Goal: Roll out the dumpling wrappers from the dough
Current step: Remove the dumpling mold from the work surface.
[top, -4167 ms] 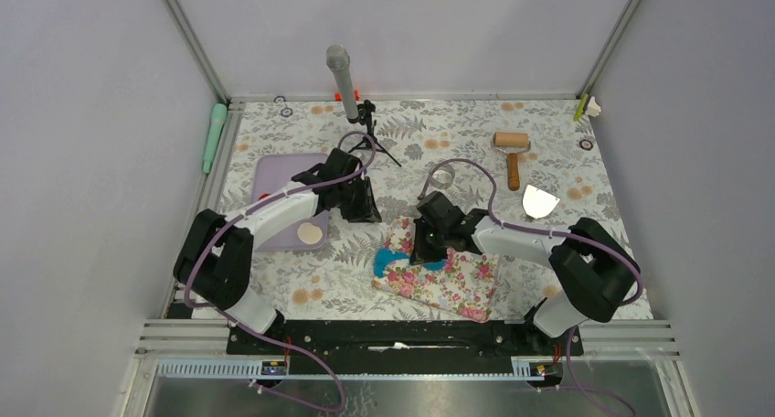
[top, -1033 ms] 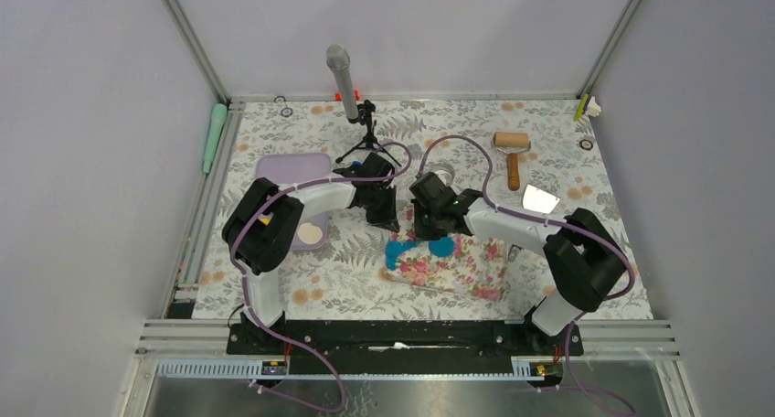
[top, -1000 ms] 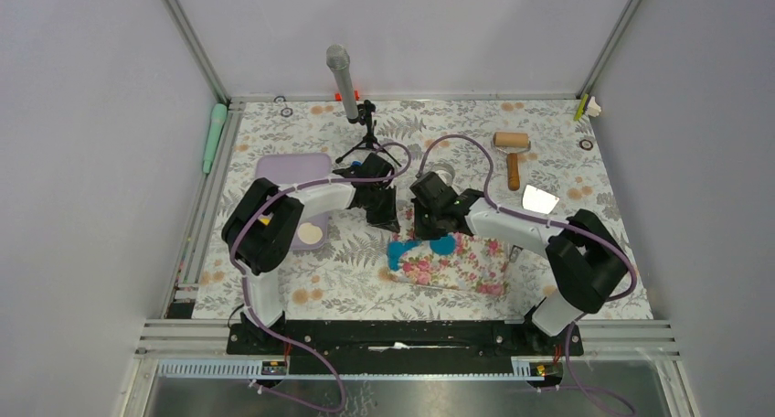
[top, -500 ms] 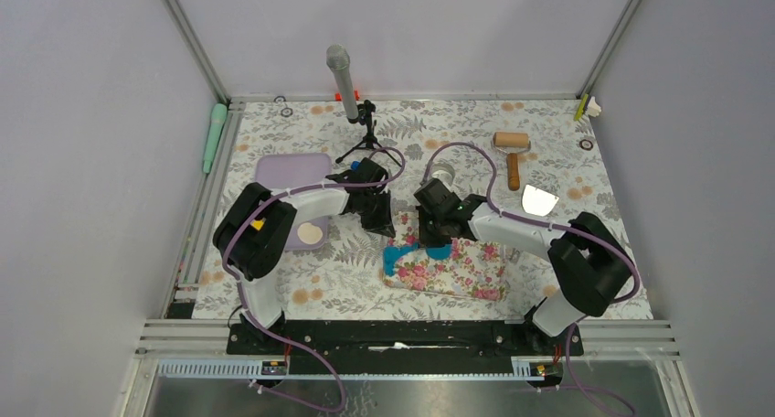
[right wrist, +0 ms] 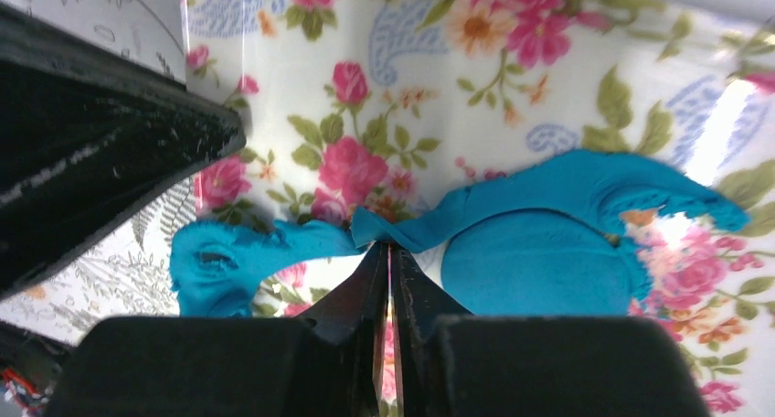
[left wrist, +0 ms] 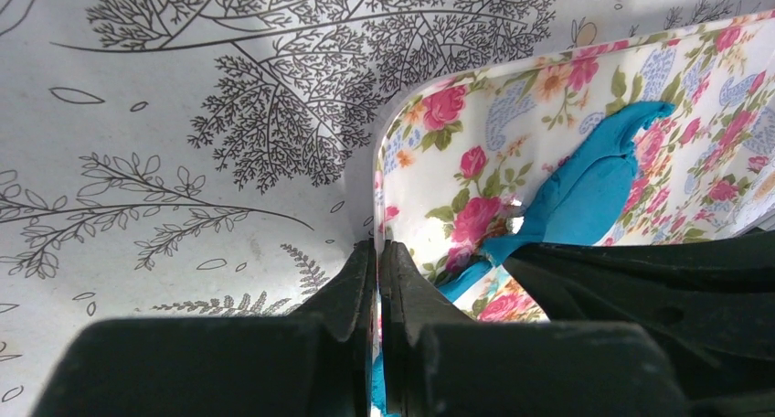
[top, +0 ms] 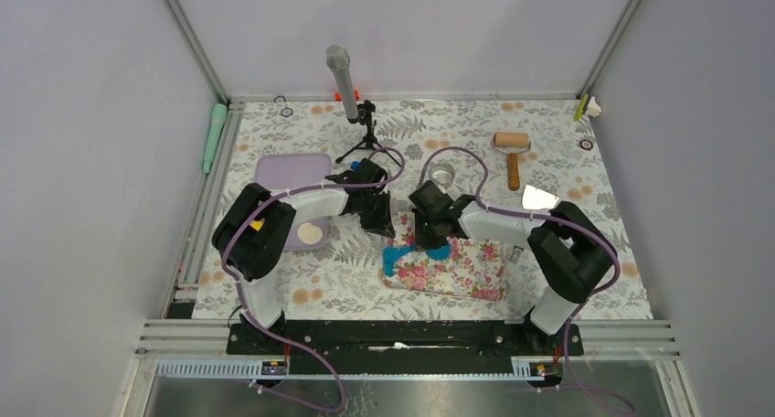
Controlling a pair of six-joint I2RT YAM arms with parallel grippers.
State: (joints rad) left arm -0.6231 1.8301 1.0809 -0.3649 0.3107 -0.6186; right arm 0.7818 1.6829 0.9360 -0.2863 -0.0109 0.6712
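The floral pink mat (top: 457, 271) lies between my arms, its far edge lifted. On it lies a round blue dumpling wrapper (right wrist: 539, 263), ringed by a ragged strip of leftover dough (right wrist: 238, 257) that also shows in the left wrist view as dough (left wrist: 585, 184). My left gripper (left wrist: 377, 249) is shut on the mat's far left corner (left wrist: 402, 152). My right gripper (right wrist: 388, 248) is shut on the dough strip, in from the mat's edge. From above, the left gripper (top: 384, 225) and the right gripper (top: 428, 238) stand close together over the blue clay (top: 437, 250).
A wooden roller (top: 511, 146) lies at the back right, with a metal scraper (top: 539, 200) in front of it and a ring cutter (top: 442, 175) behind the right gripper. A purple tray (top: 291, 172) with a cream disc (top: 311, 233) lies on the left. A microphone stand (top: 364, 129) rises behind.
Over four seconds the mat was dragged back and squared up, and my left gripper came a short way to its corner. In the last second both grippers and the mat shifted slightly left.
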